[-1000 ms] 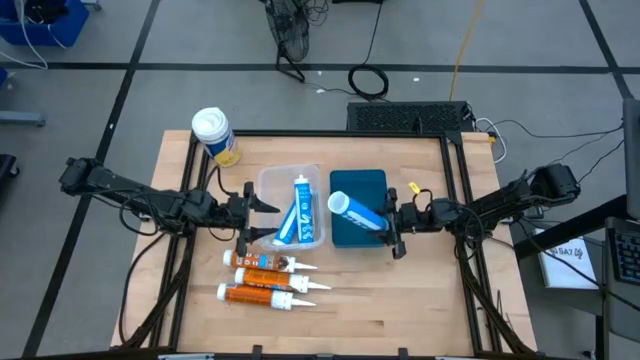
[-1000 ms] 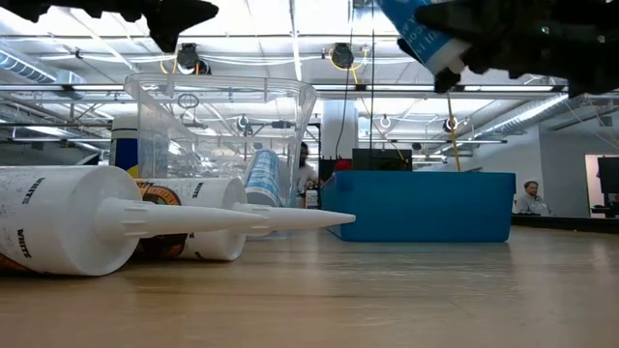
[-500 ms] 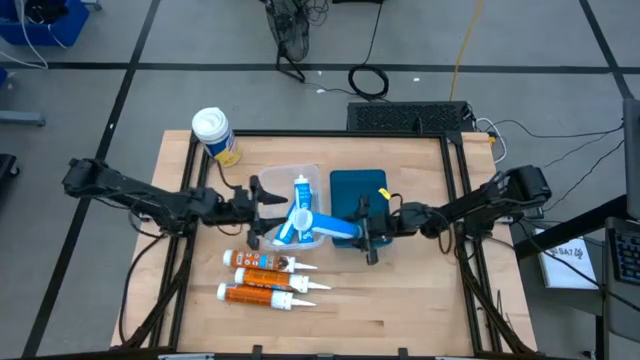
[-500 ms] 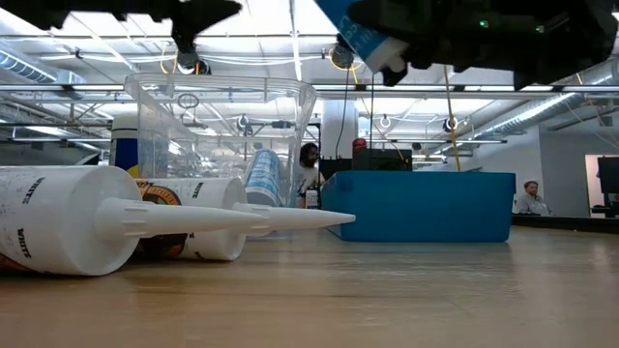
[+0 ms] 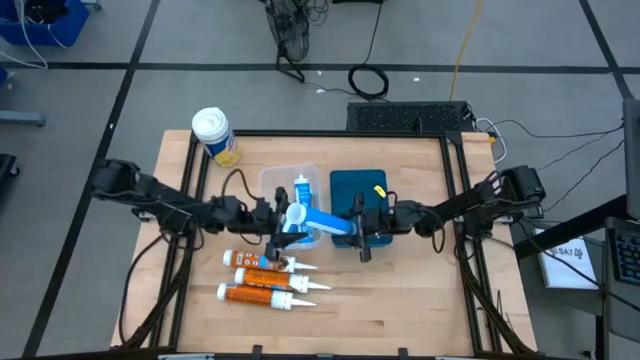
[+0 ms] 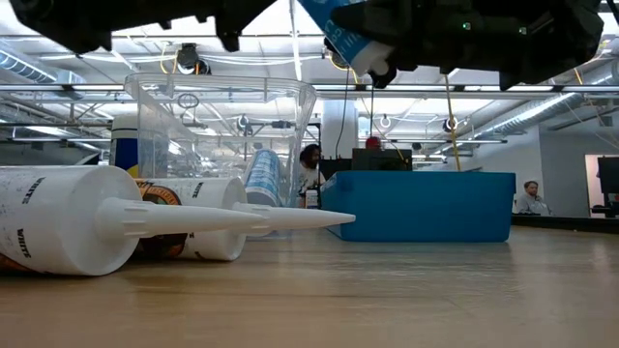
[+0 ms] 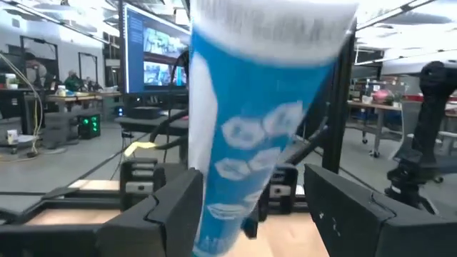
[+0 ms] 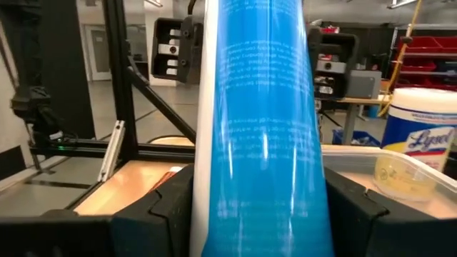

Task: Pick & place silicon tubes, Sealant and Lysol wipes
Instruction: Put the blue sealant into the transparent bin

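Note:
My right gripper (image 5: pixel 352 226) is shut on a blue silicone tube (image 5: pixel 322 221) in the air between the clear bin (image 5: pixel 272 186) and the blue bin (image 5: pixel 360 190). The tube's white cap (image 5: pixel 297 215) points at my left gripper (image 5: pixel 283 224). That gripper is open, with its fingers on either side of the tube's cap end (image 7: pixel 271 43). I cannot tell whether they touch it. Two more blue tubes lie in the clear bin. Three orange cartridges (image 5: pixel 262 279) lie on the table's near left. The Lysol wipes (image 5: pixel 214 134) stand at the far left corner. My right gripper pinches the tube's rear part (image 8: pixel 257 178) between its two fingers (image 8: pixel 161 210). The fingers come level from the table's right and lie along the tube. The tube is lifted clear and sticks out toward the table's left, its cap end (image 6: pixel 372 60) tipped up.
The cartridges' white nozzles (image 6: pixel 222 218) point toward the table's right, close in front of the low camera. Bare wood lies along the near edge (image 5: pixel 400 310). A black metal frame (image 5: pixel 455 200) borders the table.
My right gripper has carried the blue tube from over the blue bin toward the table's left, as far as the clear bin's right side. My left gripper has moved right and a little nearer, and its open fingers now stand around the tube's cap end.

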Robot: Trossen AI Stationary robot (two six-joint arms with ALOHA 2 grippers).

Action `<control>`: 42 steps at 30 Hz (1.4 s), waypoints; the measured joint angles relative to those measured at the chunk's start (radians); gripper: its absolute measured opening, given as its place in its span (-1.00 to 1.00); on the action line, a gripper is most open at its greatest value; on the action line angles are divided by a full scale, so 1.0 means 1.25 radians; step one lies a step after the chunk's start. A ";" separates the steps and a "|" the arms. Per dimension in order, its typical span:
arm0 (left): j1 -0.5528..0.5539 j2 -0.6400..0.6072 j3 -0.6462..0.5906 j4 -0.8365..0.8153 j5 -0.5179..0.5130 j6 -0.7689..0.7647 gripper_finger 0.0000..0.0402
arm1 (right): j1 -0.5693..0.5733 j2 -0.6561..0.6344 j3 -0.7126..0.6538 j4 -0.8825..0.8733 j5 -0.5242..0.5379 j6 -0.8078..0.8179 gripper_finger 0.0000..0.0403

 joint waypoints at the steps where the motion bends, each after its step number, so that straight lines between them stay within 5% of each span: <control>1: -0.001 0.013 0.015 0.000 0.000 0.000 0.20 | -0.001 0.000 0.000 0.001 -0.002 0.000 0.02; 17: 0.006 0.137 0.166 -0.018 -0.090 0.085 0.54 | -0.002 0.000 -0.001 -0.029 0.006 0.008 0.02; 20: 0.002 0.134 0.166 -0.019 -0.094 0.115 0.39 | -0.002 0.000 -0.001 -0.038 0.004 0.008 0.02; 23: -0.012 0.130 0.166 -0.017 -0.124 0.136 0.04 | -0.002 0.000 -0.001 -0.042 0.000 0.009 0.06; 31: -0.053 0.069 0.167 -0.109 -0.218 0.228 0.02 | -0.001 0.000 0.002 -0.052 0.005 0.022 0.19; 36: -0.103 -0.044 0.164 -0.260 -0.376 0.251 0.02 | -0.001 -0.001 -0.001 -0.062 0.012 0.037 0.19; 42: -0.196 -0.175 0.165 -0.455 -0.782 0.208 0.02 | 0.000 0.000 -0.002 -0.073 -0.002 0.044 0.20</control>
